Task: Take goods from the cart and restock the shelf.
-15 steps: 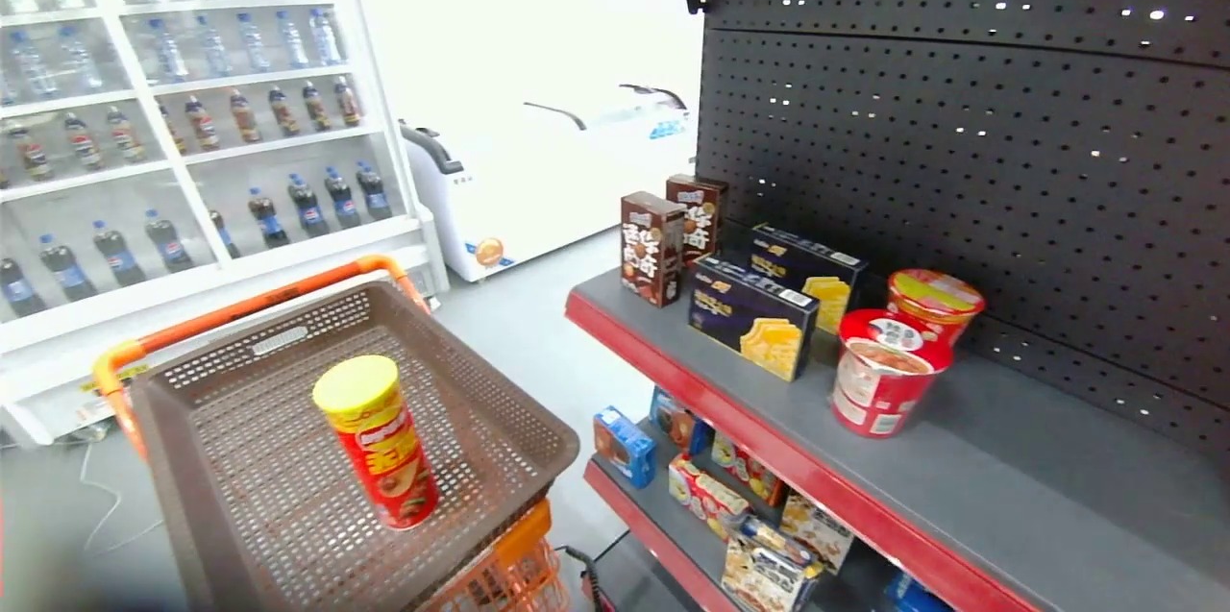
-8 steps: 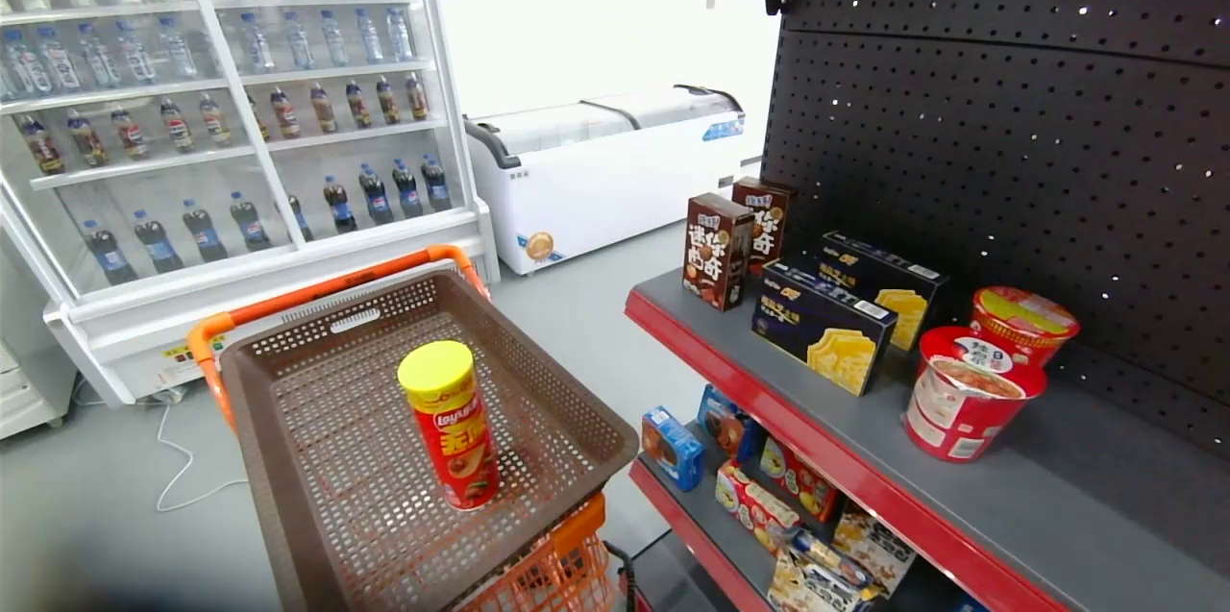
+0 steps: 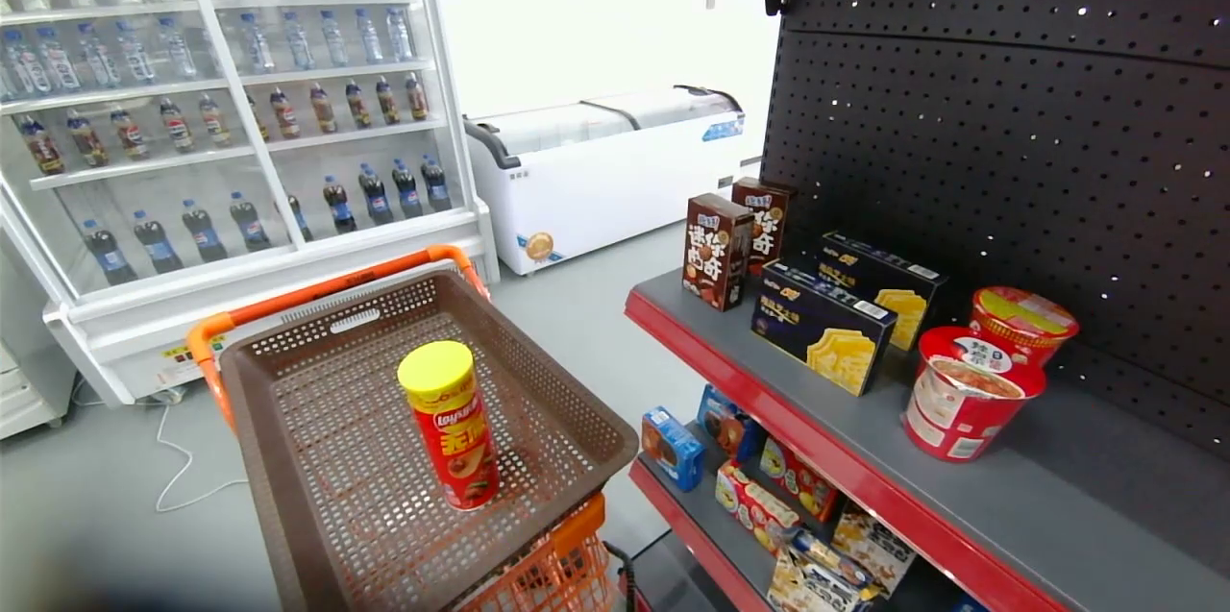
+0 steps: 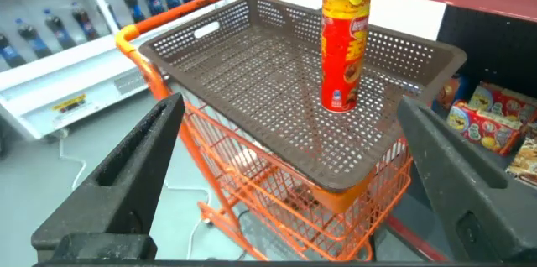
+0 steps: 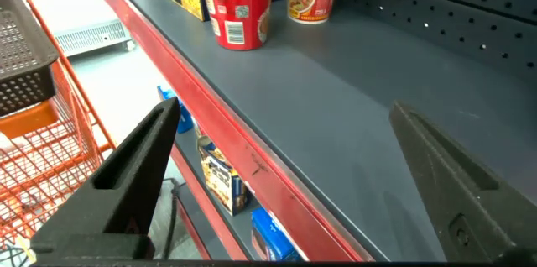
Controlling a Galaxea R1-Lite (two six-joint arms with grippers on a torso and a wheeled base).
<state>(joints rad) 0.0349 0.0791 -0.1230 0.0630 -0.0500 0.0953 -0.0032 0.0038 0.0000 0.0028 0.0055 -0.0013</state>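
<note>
Chip can (image 3: 449,425) stands upright in the brown mesh basket (image 3: 288,458) of the cart (image 3: 317,290), its long axis vertical and its yellow lid up. Its base sits near the middle of the floor, clear of every wall. Far left is a glass-fronted drinks cooler (image 3: 221,93). The left gripper (image 4: 289,109) hangs before the cart, fingers spread wide, holding nothing. Behind the cart sits a white chest freezer (image 3: 605,180). To the right runs the red-edged shelf (image 3: 1057,506), carrying two brown boxes (image 3: 716,252) on end, two dark blue boxes (image 3: 826,329) and two red cup noodles (image 3: 966,396). Beneath are what look like snack packs (image 3: 759,506). The right gripper (image 5: 285,114) hangs over the shelf's bare stretch, likewise spread wide.
</note>
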